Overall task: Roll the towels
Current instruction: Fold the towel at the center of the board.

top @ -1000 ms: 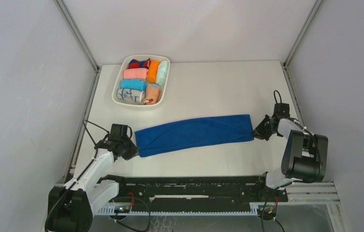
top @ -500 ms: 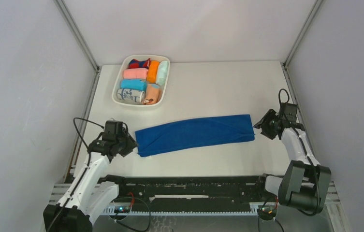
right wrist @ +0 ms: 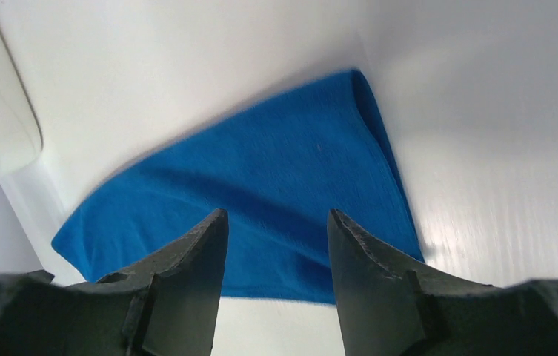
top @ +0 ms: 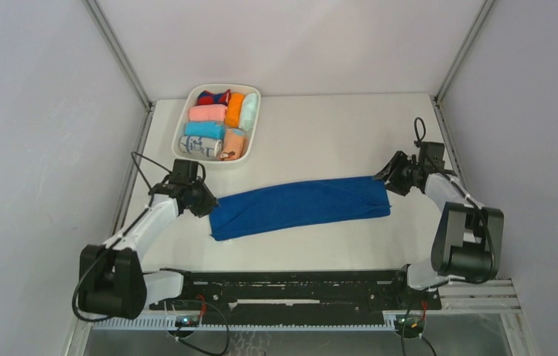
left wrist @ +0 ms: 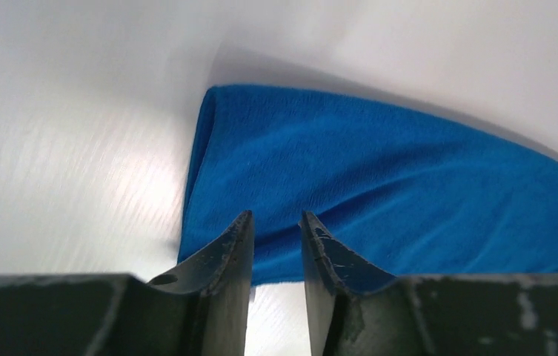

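Royal-blue towel (top: 301,205) flat on counter (top: 320,126), not rolled. Long strip lies left to right, left end slightly nearer arm bases.

Left hand (top: 207,207) low at towel's left end, by far corner. Fingers parted with narrow gap, grasping nothing; cloth shows through gap.

Right hand (top: 384,176) at towel's right end, far corner. Fingers spread wider, released, empty, blue cloth beneath tips.

Cannot tell if either hand's tips touch cloth.

Peach towel (top: 234,143) sits rolled in white tray (top: 177,137), at its near-right corner beside other rolls (top: 207,113).
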Controlling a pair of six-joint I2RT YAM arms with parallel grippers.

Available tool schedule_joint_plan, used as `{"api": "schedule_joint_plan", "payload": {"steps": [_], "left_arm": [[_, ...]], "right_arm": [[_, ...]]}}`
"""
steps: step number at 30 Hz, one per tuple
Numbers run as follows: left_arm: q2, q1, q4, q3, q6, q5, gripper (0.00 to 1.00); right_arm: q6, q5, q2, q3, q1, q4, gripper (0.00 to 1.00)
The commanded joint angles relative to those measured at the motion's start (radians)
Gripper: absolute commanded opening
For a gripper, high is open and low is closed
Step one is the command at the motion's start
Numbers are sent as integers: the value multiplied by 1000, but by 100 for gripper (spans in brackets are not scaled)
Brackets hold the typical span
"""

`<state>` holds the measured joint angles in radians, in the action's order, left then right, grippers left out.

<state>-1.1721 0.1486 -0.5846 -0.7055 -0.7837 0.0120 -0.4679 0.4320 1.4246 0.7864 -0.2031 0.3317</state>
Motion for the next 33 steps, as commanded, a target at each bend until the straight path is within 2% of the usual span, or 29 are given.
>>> {"api": "schedule_joint_plan", "payload": {"steps": [1,11,17,21,26,30,33], "left_arm": [[-117,4,100,-91,41,4,32],[-379,-42,77,-202,49,-73,21],[-484,-80,51,-288,64,-97,19],[-547,-82,31,-359,82,-111,19],[-555,-82,25,-404,107,-162,19],[-501,-79,31,-402,148,-173,24],[-416,-48,38,-373,155,-165,31]], "right_arm": [[20,53,113,103,14,-109,52],[1,68,370,216,-14,-129,51],[-4,32,412,217,-46,-102,52],[-10,9,398,202,-51,-97,51],[-9,-13,335,168,-50,-100,52],[18,-22,252,155,-24,-82,53],[40,-51,168,141,12,-55,53]]}}
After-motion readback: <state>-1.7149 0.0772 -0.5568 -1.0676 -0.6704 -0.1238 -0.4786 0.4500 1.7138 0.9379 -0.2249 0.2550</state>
